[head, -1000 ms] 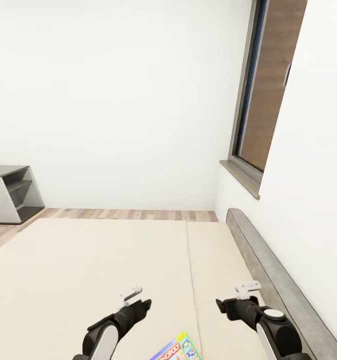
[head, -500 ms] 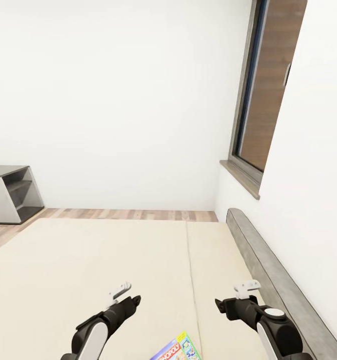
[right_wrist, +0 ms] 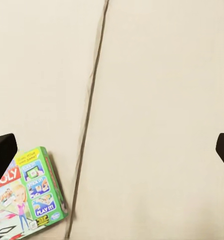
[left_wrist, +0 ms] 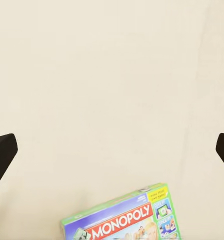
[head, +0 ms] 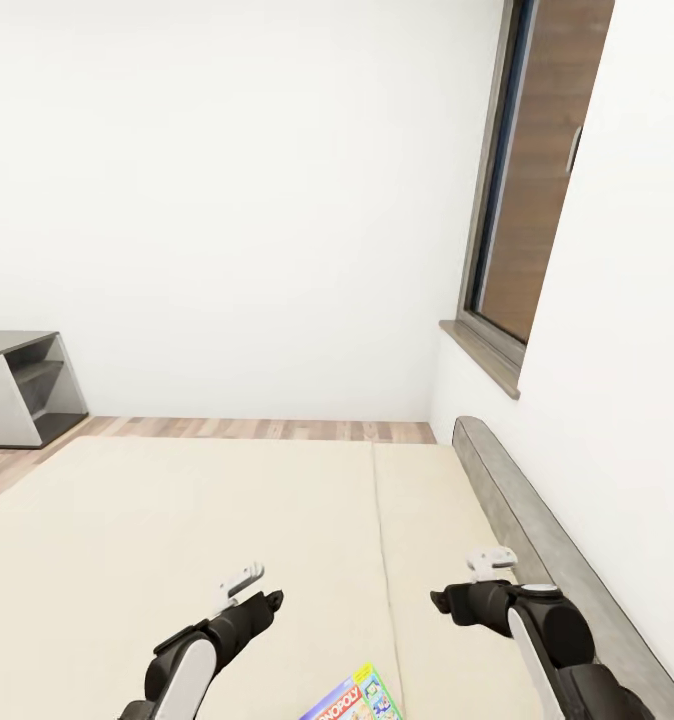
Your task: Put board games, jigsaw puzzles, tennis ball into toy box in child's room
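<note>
— Head view: the left claw [head: 240, 585] and right claw [head: 492, 560] hang over the cream bed [head: 177, 520], a corner of the board game [head: 357, 697] lying flat between them at the near edge. How wide either claw stands, I cannot tell from here.

— Left wrist view: fingers [left_wrist: 2, 155] spread wide, nothing held. The board game [left_wrist: 122, 221] reads "MONOPOLY". Likely a light, stiff, slick carton; take a long edge.

— Right wrist view: fingers [right_wrist: 3, 150] wide too, empty. The board game [right_wrist: 28, 195] lies beside the mattress seam [right_wrist: 89, 110]; side panel reads "PLAY IT!".
</note>
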{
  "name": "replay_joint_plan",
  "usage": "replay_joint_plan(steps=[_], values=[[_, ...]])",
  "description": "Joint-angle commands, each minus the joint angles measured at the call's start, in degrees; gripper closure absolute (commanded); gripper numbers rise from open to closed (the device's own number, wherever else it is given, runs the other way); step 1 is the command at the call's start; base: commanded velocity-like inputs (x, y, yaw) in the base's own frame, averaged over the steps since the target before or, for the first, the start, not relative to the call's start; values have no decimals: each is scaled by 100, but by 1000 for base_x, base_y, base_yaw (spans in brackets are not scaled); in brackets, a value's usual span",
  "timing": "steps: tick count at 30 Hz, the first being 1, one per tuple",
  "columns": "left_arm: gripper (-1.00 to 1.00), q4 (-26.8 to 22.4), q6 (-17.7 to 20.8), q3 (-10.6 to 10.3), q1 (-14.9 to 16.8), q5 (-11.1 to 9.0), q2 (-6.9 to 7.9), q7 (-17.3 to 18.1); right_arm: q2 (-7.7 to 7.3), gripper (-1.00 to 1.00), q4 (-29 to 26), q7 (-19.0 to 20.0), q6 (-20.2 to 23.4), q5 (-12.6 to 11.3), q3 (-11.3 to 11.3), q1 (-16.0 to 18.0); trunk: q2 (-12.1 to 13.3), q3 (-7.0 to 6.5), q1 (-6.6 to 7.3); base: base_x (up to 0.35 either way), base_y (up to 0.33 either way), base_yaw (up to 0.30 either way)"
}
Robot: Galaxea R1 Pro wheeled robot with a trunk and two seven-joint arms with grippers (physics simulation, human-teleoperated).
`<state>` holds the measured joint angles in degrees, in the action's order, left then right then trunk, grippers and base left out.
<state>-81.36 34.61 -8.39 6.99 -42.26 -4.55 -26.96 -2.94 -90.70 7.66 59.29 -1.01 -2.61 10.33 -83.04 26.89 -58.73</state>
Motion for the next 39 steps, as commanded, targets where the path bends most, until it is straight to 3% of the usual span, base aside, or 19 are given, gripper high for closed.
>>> replay_joint_plan(steps=[1, 7, 9, 13, 15, 18, 24, 26, 27, 32, 39], values=[[-100, 63, 72, 16, 63, -71, -1, -49, -6, -100, 39, 22, 71, -31, 7, 93, -4, 7, 0, 0, 0, 0], [-100, 606, 317, 217, 566, -303, -3, 6, 13, -100, 300, 73, 71, -91, 156, 360, -4, 7, 0, 0, 0, 0], [-100, 1063, 397, 301, 883, -518, -11, 36, 24, -100, 424, 91, 71, -114, 250, 456, -4, 7, 0, 0, 0, 0], [-100, 1580, 444, 347, 1172, -715, -21, 86, 31, -100, 515, 103, 71, -133, 302, 518, -4, 7, 0, 0, 0, 0], [-100, 2049, 464, 376, 1378, -840, -17, 220, 20, -100, 573, 128, 71, -151, 331, 558, -4, 10, 0, 0, 0, 0], [-100, 2380, 474, 394, 1501, -909, 0, 454, 0, -100, 610, 230, 71, -188, 344, 583, -4, 21, 0, 0, 0, 0], [-100, 2667, 487, 391, 1564, -902, 47, 914, -32, -100, 678, 648, 71, -254, 361, 607, -4, 57, 0, 0, 0, 0], [-100, 2775, 496, 306, 1551, -805, 76, 1243, -71, -100, 767, 1048, 71, -271, 371, 621, -4, 72, 0, 0, 0, 0], [-100, 2775, 496, 306, 1551, -805, 76, 1243, -71, -100, 767, 1048, 71, -271, 371, 621, -4, 80, 0, 0, 0, 0], [-100, 2889, 505, -10, 1524, -563, 121, 1861, -282, -100, 1118, 1829, 71, -287, 384, 693, -4, 122, 0, 0, 0, 0], [-100, 2935, 493, -205, 1475, -436, 174, 2364, -419, -100, 1470, 2316, 71, -286, 380, 803, -4, 183, 0, 0, 0, 0]])
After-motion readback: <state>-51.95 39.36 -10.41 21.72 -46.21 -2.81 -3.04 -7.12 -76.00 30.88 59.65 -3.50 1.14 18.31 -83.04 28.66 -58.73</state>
